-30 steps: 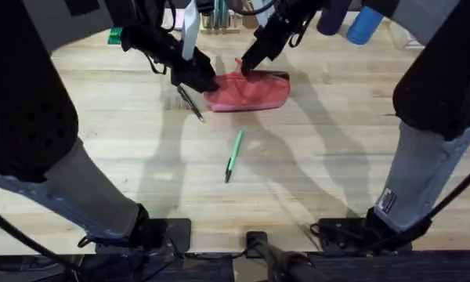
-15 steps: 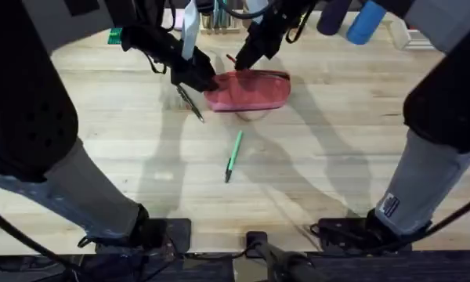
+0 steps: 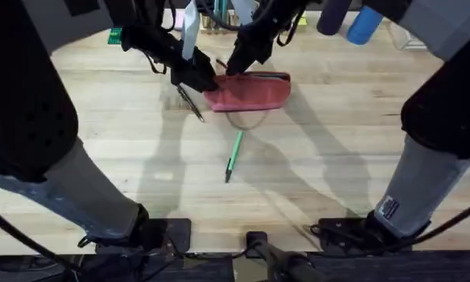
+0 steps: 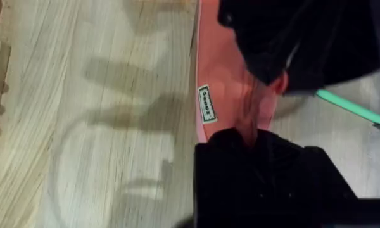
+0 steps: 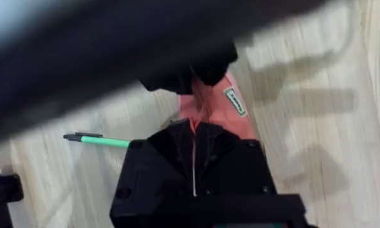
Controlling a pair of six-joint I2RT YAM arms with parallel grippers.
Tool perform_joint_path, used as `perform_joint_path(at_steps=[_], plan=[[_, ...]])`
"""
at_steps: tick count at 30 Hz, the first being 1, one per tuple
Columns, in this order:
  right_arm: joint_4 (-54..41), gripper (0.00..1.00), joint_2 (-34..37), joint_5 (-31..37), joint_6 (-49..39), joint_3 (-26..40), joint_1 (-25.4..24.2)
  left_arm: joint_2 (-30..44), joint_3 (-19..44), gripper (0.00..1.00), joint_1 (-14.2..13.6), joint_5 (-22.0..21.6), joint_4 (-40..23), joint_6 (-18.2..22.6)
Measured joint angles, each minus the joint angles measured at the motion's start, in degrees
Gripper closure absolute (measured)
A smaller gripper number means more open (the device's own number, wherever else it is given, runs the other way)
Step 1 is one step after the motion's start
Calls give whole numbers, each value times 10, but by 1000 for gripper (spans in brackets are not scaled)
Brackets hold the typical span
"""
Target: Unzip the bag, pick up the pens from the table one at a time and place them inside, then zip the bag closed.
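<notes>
The salmon-pink bag lies on the table at the far middle. My left gripper is shut on the bag's left end; in the left wrist view its fingers pinch the pink fabric. My right gripper is shut at the bag's top edge near that end, holding the zipper pull. The black pen lies just left of the bag. The green pen lies nearer, in the middle of the table, and appears as the green pen in the right wrist view.
A wooden rack of upright sticks stands at the far edge behind the bag. A blue cylinder lies at the far right, and a small green object at the far left. Open tabletop stretches on both sides.
My right gripper has slid leftward along the bag's top edge toward the left gripper. The left gripper, bag and both pens have stayed put.
</notes>
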Motion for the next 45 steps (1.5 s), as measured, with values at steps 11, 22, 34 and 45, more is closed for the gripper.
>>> perform_joint_path(at_steps=[11, 22, 34, 45], plan=[[21, 969, 0, 0, -14, 0, 35, 0, 0, 959, 0, 3, -4, 2], [28, 949, 0, 1, -16, 0, 40, 0, 0, 958, 2, 7, -4, 7], [28, 6, 0, -34, -18, 0, 31, 0, 0, 959, 2, 10, 1, 8], [-12, 6, -73, -7, -18, 0, -18, 0, 0, 959, 2, 10, 1, 8]])
